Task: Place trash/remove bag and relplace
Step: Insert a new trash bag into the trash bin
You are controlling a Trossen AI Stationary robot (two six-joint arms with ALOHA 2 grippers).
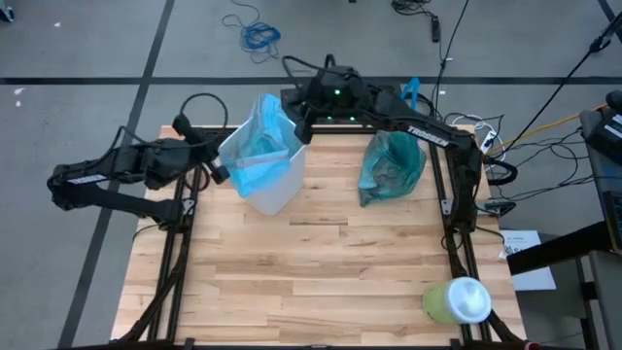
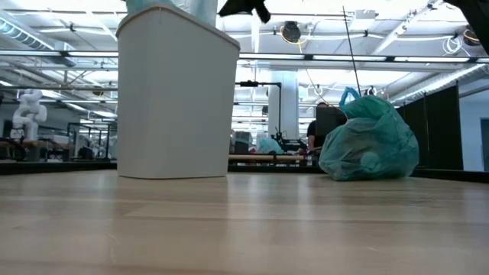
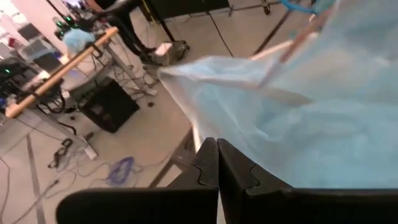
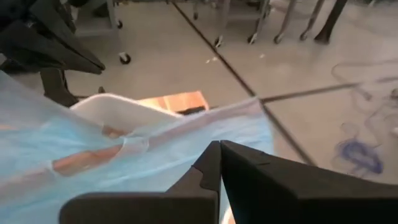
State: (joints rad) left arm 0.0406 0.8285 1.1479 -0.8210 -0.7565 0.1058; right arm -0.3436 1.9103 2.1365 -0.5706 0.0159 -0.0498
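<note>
Your left claw (image 3: 217, 163) and right claw (image 4: 220, 163) are both shut and empty on opposite sides of the sky-blue bag (image 1: 260, 156), draped over the white bin (image 1: 274, 190) at the counter's (image 1: 321, 282) back. The full teal bag (image 1: 393, 167) is already out, sitting just right of it. What's left is seating the liner round the rim. The green container (image 1: 455, 301) is well clear.

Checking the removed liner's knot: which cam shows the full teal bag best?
Low view: the teal bag sits whole on the table, blue handle up, nothing blocking it. High view shows it from above, right of the bin. Neither wrist view shows it.
</note>
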